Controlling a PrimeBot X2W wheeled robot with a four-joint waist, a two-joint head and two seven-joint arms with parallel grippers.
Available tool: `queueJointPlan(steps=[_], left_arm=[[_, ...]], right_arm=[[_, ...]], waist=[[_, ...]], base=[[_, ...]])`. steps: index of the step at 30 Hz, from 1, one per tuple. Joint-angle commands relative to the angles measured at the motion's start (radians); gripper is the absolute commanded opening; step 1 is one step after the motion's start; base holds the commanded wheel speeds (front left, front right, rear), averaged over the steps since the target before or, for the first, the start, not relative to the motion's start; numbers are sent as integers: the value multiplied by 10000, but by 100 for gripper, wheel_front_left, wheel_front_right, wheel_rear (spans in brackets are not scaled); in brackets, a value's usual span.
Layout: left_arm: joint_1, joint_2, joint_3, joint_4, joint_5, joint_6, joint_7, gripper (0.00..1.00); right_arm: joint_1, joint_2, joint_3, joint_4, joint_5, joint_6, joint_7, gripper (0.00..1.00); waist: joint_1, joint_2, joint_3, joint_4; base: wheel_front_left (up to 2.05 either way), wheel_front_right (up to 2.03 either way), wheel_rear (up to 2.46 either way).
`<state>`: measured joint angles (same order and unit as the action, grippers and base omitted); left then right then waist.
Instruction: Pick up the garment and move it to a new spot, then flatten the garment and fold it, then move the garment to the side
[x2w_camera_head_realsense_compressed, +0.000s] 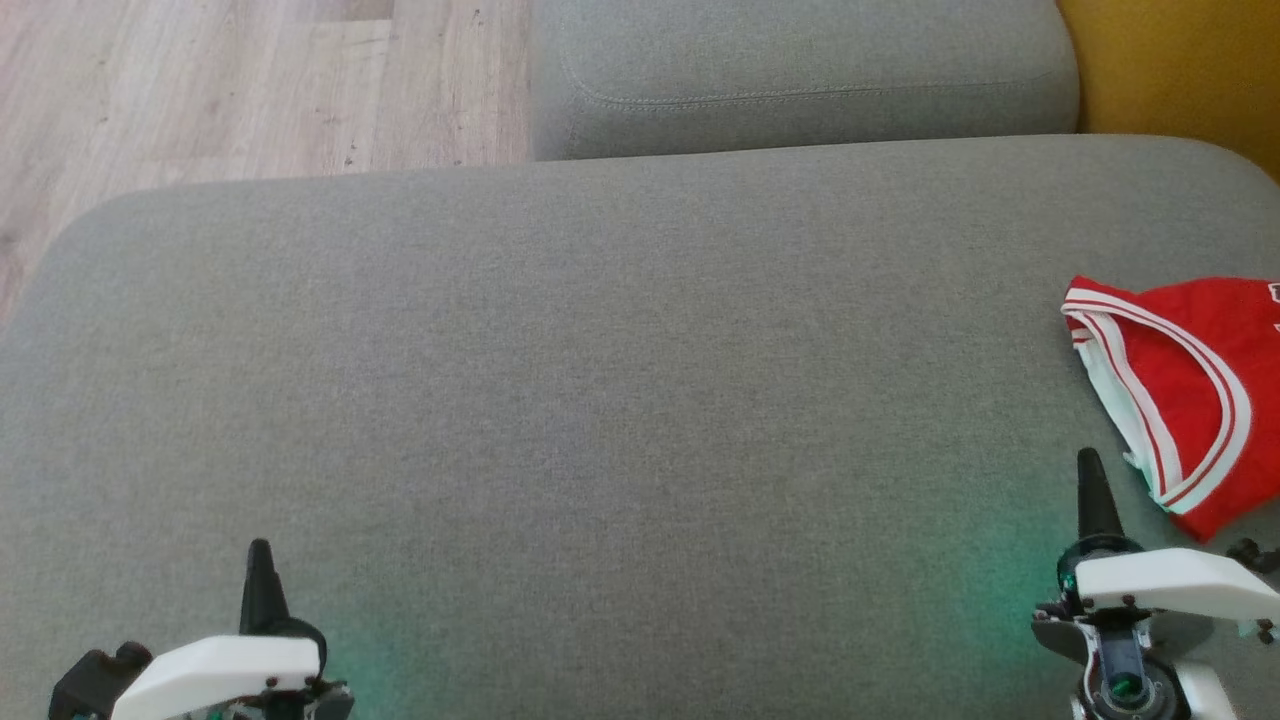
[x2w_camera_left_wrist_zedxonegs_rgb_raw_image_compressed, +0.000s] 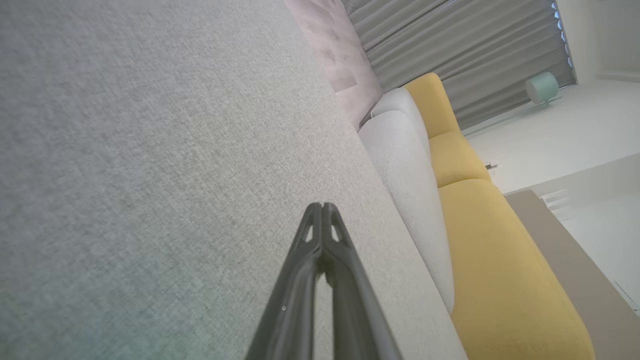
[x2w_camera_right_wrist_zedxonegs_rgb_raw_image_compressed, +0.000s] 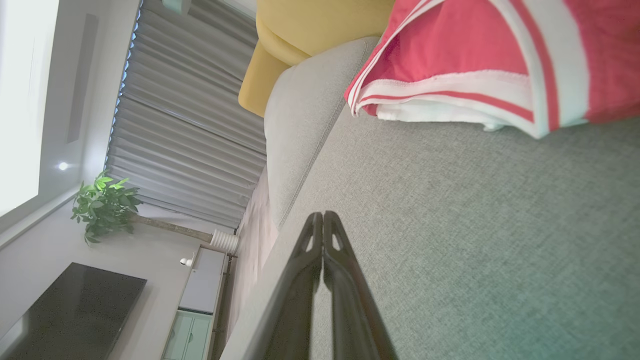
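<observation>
**Two grippers shut, jersey at the right of the seat**

Both sets of jaws are pressed tip to tip with nothing between them. Your left gripper (x2w_camera_head_realsense_compressed: 261, 560) sits near left over the bare seat (x2w_camera_head_realsense_compressed: 600, 350), and your right gripper (x2w_camera_head_realsense_compressed: 1091, 470) sits near right. Each wrist view agrees: the fingers meet in a single point above grey fabric.

Look outward from the right gripper. The jersey (x2w_camera_head_realsense_compressed: 1190, 370) lies just past its tip, a little farther off and to the right. It is close but apart, and nothing touches it. It is red with white-and-red trim and lies in layers, one trimmed edge over another, with white lining showing underneath. Its right part runs out of the head view, so you cannot read its whole outline.

I judge that this scene fits two stages. The jersey may be lying loosely doubled at the side, waiting to be lifted. Or it may be folded and set aside, with both arms parked. The pictures do not settle which.

So hold off on any grasp or nudge that assumes one of the two. Doing this moment well means reading the cloth properly. Get the cut-off right part in sight, check whether the layers lie square or rumpled, and keep the right fingertips off the near trim, which would drag easily.
</observation>
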<state>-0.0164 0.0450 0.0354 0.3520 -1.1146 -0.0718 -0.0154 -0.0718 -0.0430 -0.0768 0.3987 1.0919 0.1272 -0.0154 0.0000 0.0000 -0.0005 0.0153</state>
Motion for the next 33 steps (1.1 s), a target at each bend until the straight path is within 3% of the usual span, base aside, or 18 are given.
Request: queueJointPlan(steps=[1, 33], left_arm=[[-530, 39, 321, -382, -262, -95, 83, 0], [-818, 49, 663, -889, -3742, -462, 976, 0]], right_arm=[[-388, -50, 70, -435, 279, 23, 88, 0], [-369, -66, -258, -1256, 3912, 32, 979, 0]], waist=[[0, 0, 1, -3], [0, 0, 27, -115]], base=[[0, 0, 0], [0, 0, 0]])
